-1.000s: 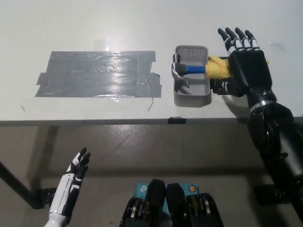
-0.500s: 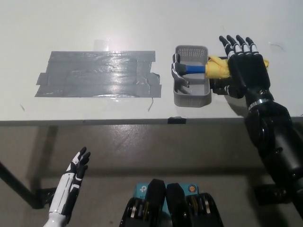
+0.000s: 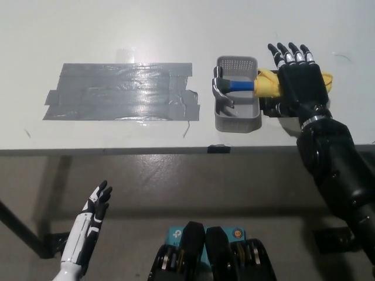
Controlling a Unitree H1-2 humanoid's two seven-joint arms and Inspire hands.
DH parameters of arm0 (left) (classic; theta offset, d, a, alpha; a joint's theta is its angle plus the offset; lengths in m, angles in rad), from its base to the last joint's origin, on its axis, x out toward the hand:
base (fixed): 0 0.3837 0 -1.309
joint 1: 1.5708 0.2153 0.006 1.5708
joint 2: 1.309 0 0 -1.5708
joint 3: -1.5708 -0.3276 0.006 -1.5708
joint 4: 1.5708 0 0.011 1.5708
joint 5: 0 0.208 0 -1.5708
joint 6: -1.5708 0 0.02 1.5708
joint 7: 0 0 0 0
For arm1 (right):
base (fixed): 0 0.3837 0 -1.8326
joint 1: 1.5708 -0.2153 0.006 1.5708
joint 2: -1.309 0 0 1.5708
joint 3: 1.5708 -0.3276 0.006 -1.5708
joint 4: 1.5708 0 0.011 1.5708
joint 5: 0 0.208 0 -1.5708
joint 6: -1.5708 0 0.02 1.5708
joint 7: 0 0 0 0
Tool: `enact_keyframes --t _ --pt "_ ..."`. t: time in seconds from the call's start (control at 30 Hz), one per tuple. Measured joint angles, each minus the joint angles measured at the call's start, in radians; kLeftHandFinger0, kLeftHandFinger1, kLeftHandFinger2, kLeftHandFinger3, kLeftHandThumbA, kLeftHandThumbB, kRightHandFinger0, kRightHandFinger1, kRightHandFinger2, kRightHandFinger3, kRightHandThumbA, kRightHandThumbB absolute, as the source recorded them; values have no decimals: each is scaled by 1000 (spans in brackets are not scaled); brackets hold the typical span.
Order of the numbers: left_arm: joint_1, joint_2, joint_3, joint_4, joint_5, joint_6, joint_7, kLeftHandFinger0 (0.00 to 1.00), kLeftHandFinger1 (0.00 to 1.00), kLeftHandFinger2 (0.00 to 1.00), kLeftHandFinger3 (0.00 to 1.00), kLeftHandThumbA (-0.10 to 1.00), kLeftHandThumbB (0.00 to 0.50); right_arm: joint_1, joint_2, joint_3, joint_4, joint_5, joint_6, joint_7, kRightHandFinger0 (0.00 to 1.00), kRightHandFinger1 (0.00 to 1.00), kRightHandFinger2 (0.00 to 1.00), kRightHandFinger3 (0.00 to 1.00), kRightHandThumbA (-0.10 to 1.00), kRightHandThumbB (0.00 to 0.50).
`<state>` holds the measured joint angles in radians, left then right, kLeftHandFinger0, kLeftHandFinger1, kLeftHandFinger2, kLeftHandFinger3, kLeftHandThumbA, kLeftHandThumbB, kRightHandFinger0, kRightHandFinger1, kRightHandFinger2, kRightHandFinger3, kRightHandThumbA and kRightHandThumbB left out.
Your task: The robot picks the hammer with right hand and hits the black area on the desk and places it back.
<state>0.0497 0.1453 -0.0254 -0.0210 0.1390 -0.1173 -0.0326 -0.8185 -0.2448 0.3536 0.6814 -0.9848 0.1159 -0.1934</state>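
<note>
White desk [image 3: 146, 29]: hammer [image 3: 249, 85] in grey tray [image 3: 237, 123], handle under right hand [image 3: 300, 82], fingers spread, gripping nothing.

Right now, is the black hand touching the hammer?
Cannot tell. In the head view the right hand lies flat, fingers spread, over the hammer's yellow handle, hiding any contact or gap. The head sits in the gray basket.

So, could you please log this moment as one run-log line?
right hand: open over hammer handle | hammer: in grey tray | left hand: idle below desk | black area: unstruck
</note>
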Motion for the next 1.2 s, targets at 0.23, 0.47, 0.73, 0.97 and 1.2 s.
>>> enact_keyframes --t 0.23,0.47,0.73,0.97,1.2 --pt "-7 0 0 0 0 -2 0 1000 1000 1000 1000 1000 34 -15 6 11 63 11 -1 -15 1000 1000 1000 1000 1000 391" --pt "-7 0 1 0 0 -3 0 1000 1000 1000 1000 1000 32 -28 14 18 126 30 -15 -56 1000 1000 1000 1000 804 374" --pt "-9 0 1 0 0 -3 0 1000 1000 1000 1000 1000 37 -39 34 20 220 35 -51 -197 0 360 755 737 -100 202" --pt "-10 0 1 0 0 -2 0 1000 1000 1000 1000 1000 23 -39 36 45 307 36 -119 -327 0 266 671 573 -100 224" --pt "-20 0 1 0 0 -3 0 1000 1000 1000 1000 1000 16 -40 35 63 351 38 -179 -435 0 330 760 654 -100 189"
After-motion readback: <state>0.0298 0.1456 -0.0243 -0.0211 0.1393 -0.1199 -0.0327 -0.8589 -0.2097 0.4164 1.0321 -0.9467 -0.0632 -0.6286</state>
